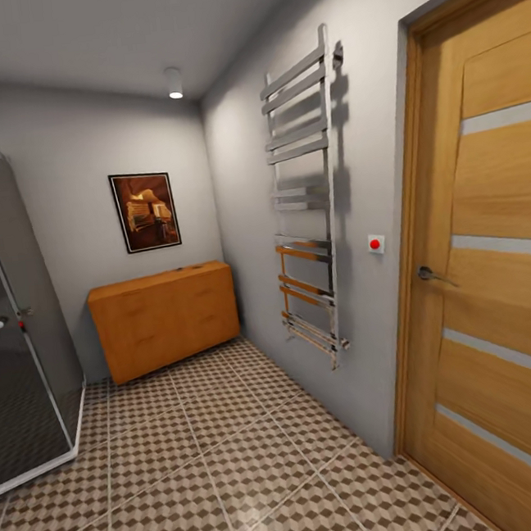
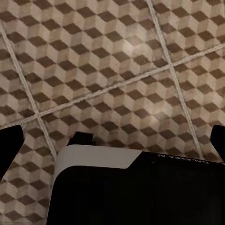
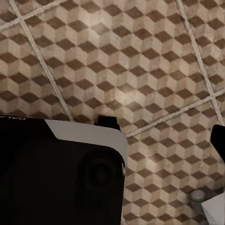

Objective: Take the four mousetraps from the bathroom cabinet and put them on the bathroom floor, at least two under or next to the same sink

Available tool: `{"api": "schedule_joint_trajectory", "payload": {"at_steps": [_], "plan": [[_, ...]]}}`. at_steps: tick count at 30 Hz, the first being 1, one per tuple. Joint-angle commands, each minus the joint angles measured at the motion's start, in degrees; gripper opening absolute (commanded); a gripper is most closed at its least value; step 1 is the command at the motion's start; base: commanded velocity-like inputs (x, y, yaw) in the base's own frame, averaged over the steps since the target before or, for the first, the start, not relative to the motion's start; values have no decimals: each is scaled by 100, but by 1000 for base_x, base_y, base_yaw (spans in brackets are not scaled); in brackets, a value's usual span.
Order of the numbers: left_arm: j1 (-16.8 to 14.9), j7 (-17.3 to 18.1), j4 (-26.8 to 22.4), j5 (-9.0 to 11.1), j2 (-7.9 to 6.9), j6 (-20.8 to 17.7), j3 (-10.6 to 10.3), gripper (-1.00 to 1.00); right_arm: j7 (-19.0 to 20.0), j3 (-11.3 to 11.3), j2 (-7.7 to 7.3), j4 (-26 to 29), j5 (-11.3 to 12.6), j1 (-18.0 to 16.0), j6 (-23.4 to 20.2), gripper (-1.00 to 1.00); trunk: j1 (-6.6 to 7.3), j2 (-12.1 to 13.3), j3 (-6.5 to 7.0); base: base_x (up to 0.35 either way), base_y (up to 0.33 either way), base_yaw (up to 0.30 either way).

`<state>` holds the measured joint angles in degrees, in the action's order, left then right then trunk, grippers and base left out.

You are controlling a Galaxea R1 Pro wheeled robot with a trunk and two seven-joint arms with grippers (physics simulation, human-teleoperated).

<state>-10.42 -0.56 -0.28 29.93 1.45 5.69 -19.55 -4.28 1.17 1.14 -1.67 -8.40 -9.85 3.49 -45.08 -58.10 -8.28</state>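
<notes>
Facing a narrow bathroom: cabinet (image 1: 166, 318) low, wide, orange-brown wood with flat top, set against the far grey wall beneath a dark framed picture (image 1: 145, 211). Two or three tiny dark specks on its top near the right end, too small to identify as mousetraps. Floor (image 1: 239, 466) laid in large square tiles, brown, beige and white cube pattern, pale grout lines. Smoky glass shower stall (image 1: 13, 327) at left, chrome ladder towel rail (image 1: 308, 203) on the right wall, red button (image 1: 375, 244) beside a wood-grain door (image 1: 497, 272) with grey strips and a metal lever handle.

Left tool (image 2: 115, 140) aimed down at the tiles, dark fingertips (image 2: 10, 140) at opposite edges of the wrist view, spread wide, holding nothing. Right tool (image 3: 140, 136) likewise pointing down over the tiles; one dark fingertip (image 3: 218, 138) visible, so cannot tell how wide. Black and white robot body (image 3: 61, 173) below both tools
</notes>
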Motion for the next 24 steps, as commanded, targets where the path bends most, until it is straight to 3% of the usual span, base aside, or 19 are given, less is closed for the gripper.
{"api": "schedule_joint_trajectory", "payload": {"at_steps": [1,24], "plan": [[-7,-6,8,50,2,20,-49,100,-29,15,1,-18,-57,-8,29,100,-1,-7,-8,0,0,285],[-10,-6,10,57,5,18,-49,100,-29,15,1,-18,-60,-8,29,100,-1,-7,-8,0,0,285]]}}
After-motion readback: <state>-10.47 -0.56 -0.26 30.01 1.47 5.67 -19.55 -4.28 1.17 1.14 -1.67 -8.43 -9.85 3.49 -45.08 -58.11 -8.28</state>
